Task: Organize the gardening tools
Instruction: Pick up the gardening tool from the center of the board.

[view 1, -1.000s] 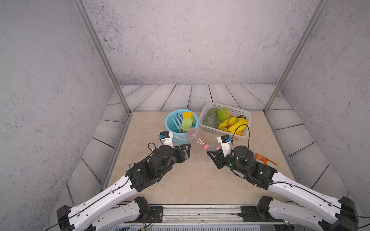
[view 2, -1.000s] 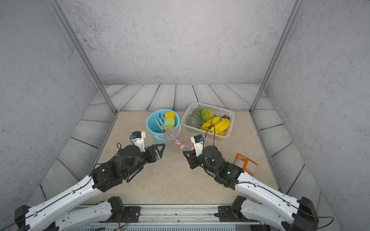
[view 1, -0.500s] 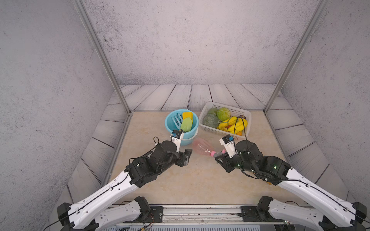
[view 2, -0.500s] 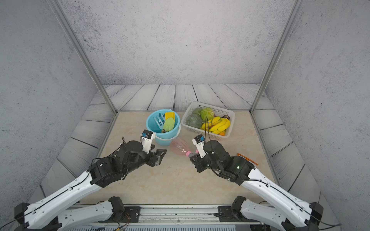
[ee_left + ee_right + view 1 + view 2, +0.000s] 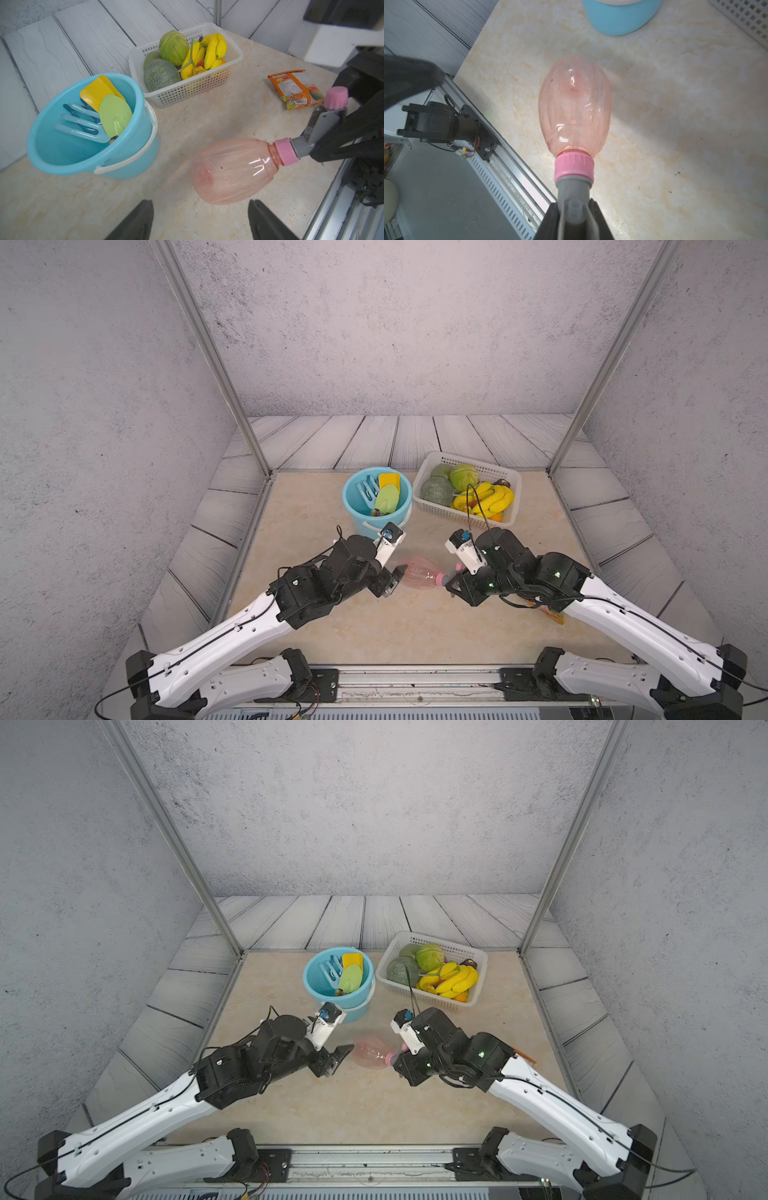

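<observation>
Beige tabletop point(image 5: 374, 635) lies bare under the pink spray bottle point(image 5: 234, 170), which is sideways in the air well above it. The right gripper point(image 5: 576, 216) pinches only its grey sprayer neck, a thin hold that could let the round body swing or slip. The left gripper point(image 5: 200, 204), jaws spread at the bottle's base, may knock it loose. Farther off, a careless drop could glance off the blue bucket point(image 5: 41, 158) rim, where other tools point(image 5: 115, 116) already sit.

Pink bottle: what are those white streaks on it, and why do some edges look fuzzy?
Left wrist view: the streaks on the bottle are reflected light; its round end looks smeared. Right wrist view: same shine, a soft shadow on the table, and a dark out-of-focus shape.
</observation>
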Controlling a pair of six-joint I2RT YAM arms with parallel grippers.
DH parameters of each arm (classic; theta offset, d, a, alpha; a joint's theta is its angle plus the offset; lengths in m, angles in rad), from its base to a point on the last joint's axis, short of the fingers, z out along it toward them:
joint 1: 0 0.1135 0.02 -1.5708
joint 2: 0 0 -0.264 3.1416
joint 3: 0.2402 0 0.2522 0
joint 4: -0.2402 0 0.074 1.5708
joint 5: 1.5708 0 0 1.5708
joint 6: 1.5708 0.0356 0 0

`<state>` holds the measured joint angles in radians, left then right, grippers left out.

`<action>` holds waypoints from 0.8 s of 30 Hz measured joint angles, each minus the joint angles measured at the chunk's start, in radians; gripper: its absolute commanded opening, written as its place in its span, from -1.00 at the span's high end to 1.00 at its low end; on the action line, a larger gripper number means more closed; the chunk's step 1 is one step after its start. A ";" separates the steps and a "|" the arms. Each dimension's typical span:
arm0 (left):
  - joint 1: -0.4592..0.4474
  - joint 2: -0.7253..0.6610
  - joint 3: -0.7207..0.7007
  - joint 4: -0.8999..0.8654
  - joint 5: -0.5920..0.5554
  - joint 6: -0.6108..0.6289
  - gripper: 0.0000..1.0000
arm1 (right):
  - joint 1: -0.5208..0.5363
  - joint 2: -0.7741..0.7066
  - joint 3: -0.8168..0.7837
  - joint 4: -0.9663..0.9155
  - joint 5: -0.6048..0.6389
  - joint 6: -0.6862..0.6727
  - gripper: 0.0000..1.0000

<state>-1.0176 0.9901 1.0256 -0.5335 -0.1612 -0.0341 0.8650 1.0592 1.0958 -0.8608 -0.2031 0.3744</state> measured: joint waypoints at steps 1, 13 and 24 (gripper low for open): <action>-0.014 0.014 0.000 0.001 -0.002 0.026 -0.56 | -0.001 0.003 0.003 -0.006 -0.010 -0.003 1.00; -0.148 0.123 -0.002 0.069 -0.035 0.257 -0.66 | -0.005 0.063 0.060 -0.047 -0.127 -0.028 1.00; -0.203 0.144 -0.061 0.135 -0.083 0.342 -0.71 | -0.010 0.095 0.064 -0.059 -0.188 -0.028 1.00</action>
<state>-1.2205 1.1343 0.9649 -0.3985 -0.2440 0.3077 0.8555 1.1545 1.1603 -0.9199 -0.3912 0.3466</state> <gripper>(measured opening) 0.855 0.246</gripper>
